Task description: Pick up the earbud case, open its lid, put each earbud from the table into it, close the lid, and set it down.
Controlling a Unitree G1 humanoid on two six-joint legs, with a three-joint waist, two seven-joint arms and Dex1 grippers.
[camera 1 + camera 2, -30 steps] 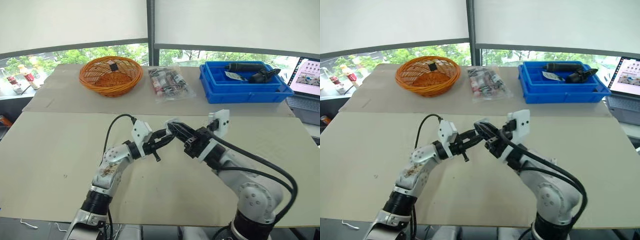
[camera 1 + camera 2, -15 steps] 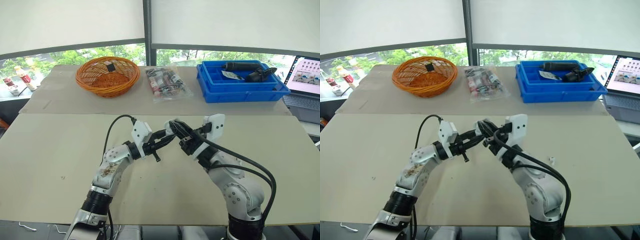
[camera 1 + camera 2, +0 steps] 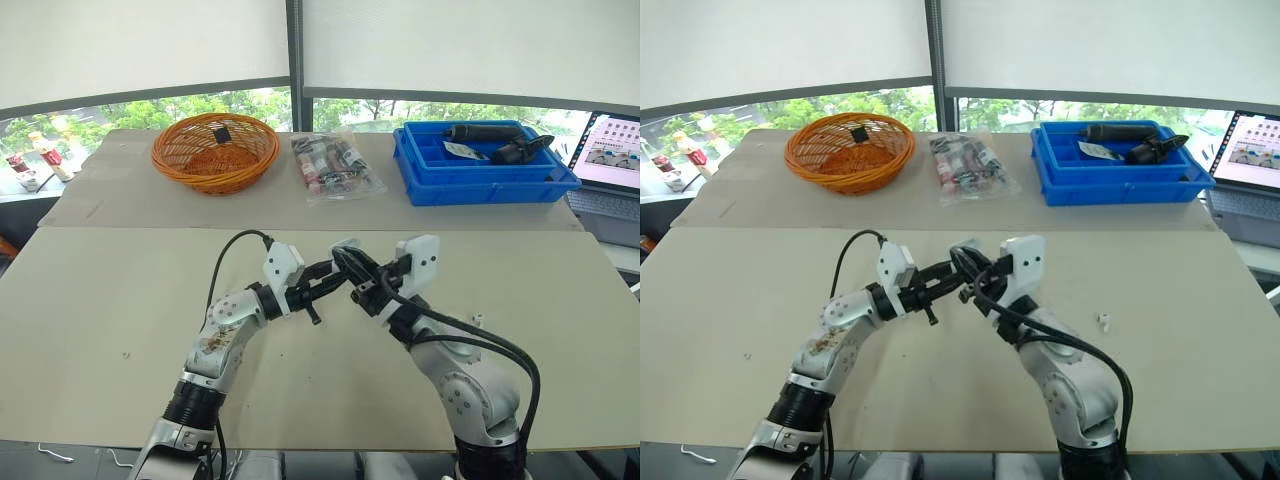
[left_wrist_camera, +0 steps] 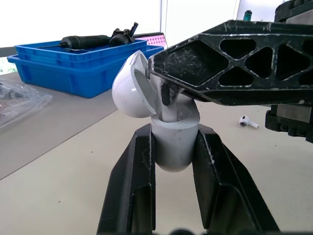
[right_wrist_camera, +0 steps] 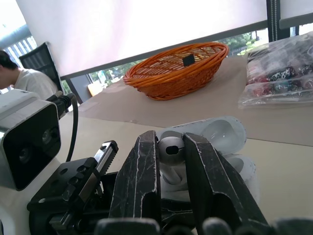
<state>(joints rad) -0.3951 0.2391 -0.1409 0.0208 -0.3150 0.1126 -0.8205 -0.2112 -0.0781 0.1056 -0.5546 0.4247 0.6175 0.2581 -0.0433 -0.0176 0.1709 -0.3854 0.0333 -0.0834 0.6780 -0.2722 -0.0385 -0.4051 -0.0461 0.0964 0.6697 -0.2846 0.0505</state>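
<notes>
Dead centre of the head view, just above the matte tan table (image 3: 120, 290), there's the earbud case (image 4: 173, 147): glossy white, rounded like a pebble. The left gripper (image 4: 173, 136) has it pinched between two scuffed black plastic fingers, spread only as wide as the case itself. The domed lid (image 4: 129, 88) is flipped open. The right gripper (image 5: 170, 142), with black truss-patterned fingers, is nearly closed and squeezes a smooth white earbud (image 5: 170, 148) right at the case mouth. The stem looks partly inside, but it's hard to say. The second earbud (image 3: 476, 320) lies on the table right of centre. A woven orange basket (image 3: 215, 150) sits upper left.
</notes>
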